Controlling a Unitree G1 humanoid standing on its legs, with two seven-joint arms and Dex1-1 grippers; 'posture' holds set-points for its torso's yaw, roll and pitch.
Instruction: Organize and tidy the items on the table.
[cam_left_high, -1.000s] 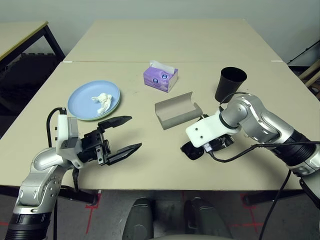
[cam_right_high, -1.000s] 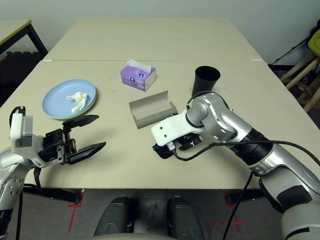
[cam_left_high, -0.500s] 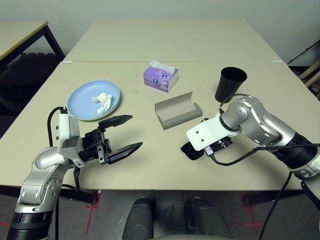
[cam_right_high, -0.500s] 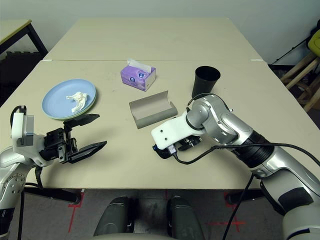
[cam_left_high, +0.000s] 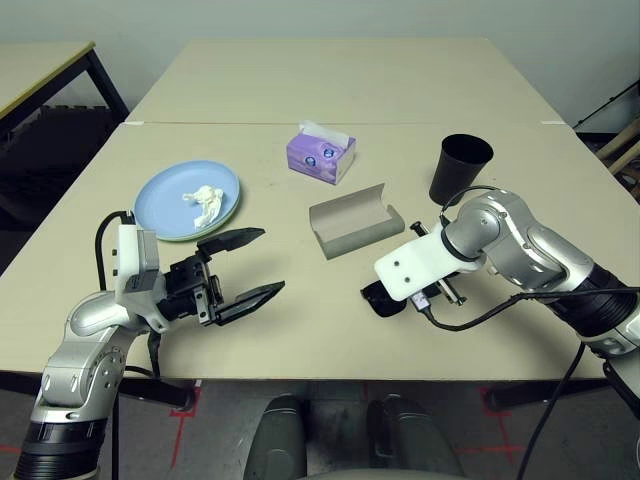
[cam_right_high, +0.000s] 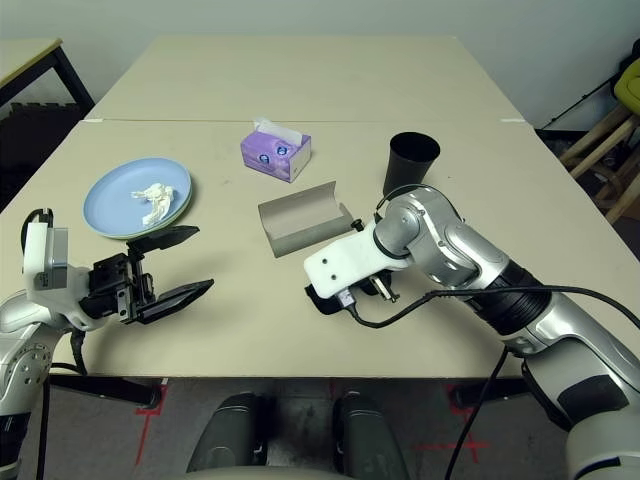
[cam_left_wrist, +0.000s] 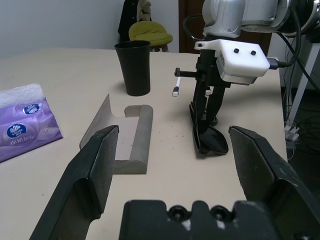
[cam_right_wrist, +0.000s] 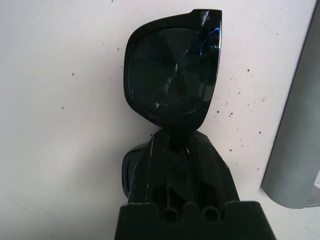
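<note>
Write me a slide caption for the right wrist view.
Right gripper shut on black sunglasses lying on the table, beside the open grey glasses case.

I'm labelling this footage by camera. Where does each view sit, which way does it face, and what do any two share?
Left and right eye views: on the head, looking forward and down at the table; both silver forearms show.
Left wrist view: along the open left gripper toward the glasses case and black tumbler.
Right wrist view: down along the right gripper, shut on the black sunglasses.
Shared: the sunglasses and case edge show in both wrist views.
</note>
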